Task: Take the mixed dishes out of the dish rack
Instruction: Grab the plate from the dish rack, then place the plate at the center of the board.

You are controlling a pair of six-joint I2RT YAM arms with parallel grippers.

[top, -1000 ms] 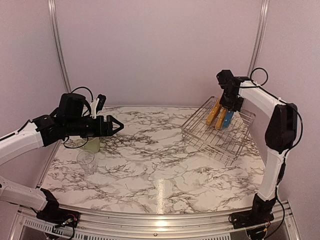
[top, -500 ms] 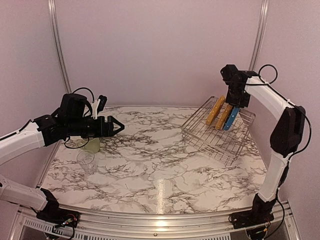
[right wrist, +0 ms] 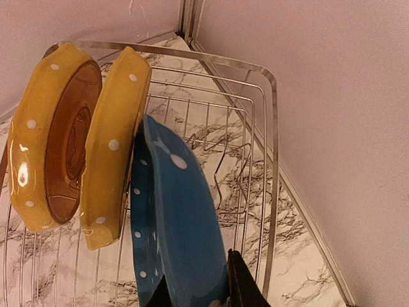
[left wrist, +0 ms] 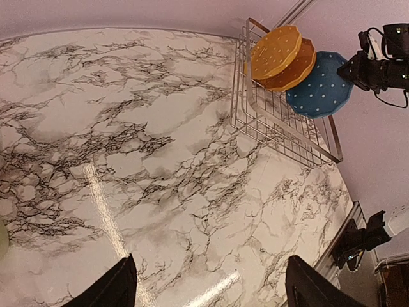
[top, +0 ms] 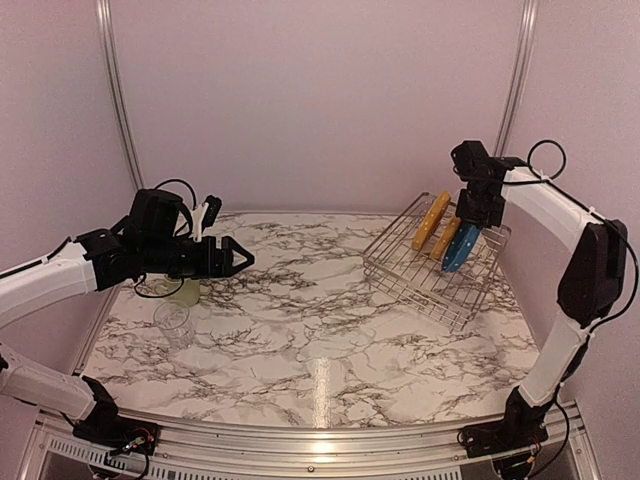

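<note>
While the left gripper [top: 238,259] is waiting open at centre left, the right gripper [right wrist: 197,288] is clamping the blue plate [right wrist: 172,211], newly tilting it off the yellow plates [right wrist: 114,141] in the upper-right dish rack [top: 420,286].

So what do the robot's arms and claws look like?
The left arm and the right arm are both made of long white tubes joined by chunky black joints, a bit like elbows. Thin black cables loop out near the wrists. The left claw and the right claw are black and two-pronged. I can't see any writing on them.
</note>
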